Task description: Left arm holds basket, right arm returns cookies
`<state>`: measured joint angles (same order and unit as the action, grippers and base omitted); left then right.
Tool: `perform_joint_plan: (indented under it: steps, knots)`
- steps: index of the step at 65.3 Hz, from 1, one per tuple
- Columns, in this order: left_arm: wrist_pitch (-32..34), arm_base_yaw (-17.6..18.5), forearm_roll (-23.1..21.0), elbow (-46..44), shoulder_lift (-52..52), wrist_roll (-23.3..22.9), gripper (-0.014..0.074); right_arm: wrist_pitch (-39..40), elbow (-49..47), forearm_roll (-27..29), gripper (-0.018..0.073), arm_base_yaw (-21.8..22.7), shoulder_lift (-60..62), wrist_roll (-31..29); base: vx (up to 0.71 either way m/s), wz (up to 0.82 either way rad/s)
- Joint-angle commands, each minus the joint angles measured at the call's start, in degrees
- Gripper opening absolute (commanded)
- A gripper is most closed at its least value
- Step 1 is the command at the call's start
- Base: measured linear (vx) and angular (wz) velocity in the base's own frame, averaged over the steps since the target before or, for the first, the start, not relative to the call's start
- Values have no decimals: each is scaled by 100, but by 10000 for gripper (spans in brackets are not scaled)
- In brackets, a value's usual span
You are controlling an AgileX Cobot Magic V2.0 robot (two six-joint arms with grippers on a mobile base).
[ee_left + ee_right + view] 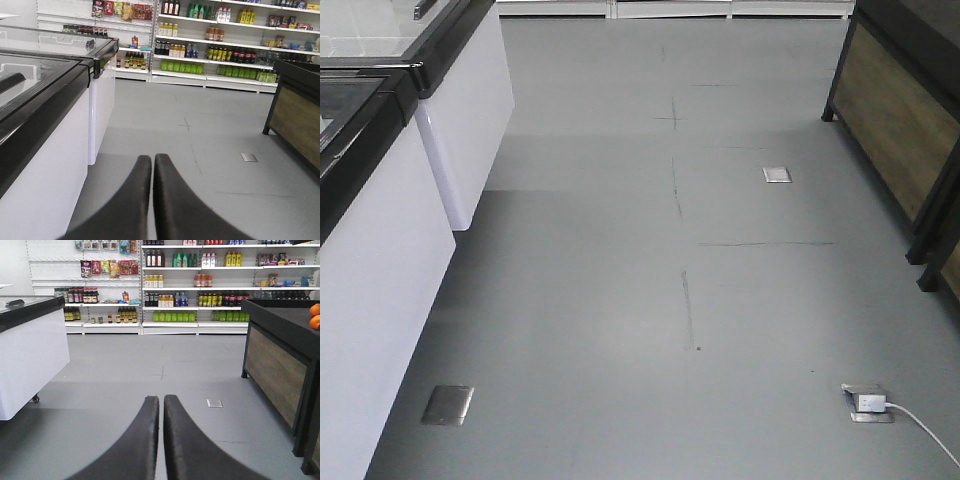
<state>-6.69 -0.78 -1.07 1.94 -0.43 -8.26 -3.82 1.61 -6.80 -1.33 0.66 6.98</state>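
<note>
In the left wrist camera I see the left gripper (152,160) with its two curved black fingers (135,200) pressed together. Only a hairline slit shows between them, and nothing is caught inside. The right gripper (161,401) reads the same in its own camera: black fingers (185,440) clenched on nothing, with a thin gap at the tips. Both point out over the smooth grey floor (620,300) toward the far wall.

I cannot tell where the basket or the cookies are from any of my views.

On the left stand two white chest freezers with black rims and glass lids (380,250), one nearer and one farther. On the right is a dark wood-panelled counter with a black frame (895,110), and round orange fruits (315,316) sit on its top. Along the far wall runs white store shelving (200,290), stocked with rows of bottles.

A square metal floor plate (777,174) lies far and right of centre, and another (448,404) lies near, just beside the nearer freezer. At near right an open floor socket (868,402) holds a white plug, and its white cable (925,435) trails off to the near right.
</note>
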Motion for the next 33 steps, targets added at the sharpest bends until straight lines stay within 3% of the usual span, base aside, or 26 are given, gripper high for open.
perform_joint_plan:
  steps: [1,33]
  knots:
    - [415,32,-50,-172,-101,-51,-6,431,102,-36,-8,3,70,-56,0,0]
    - [415,32,-50,-172,-101,-51,-6,431,102,-36,-8,3,70,-56,0,0]
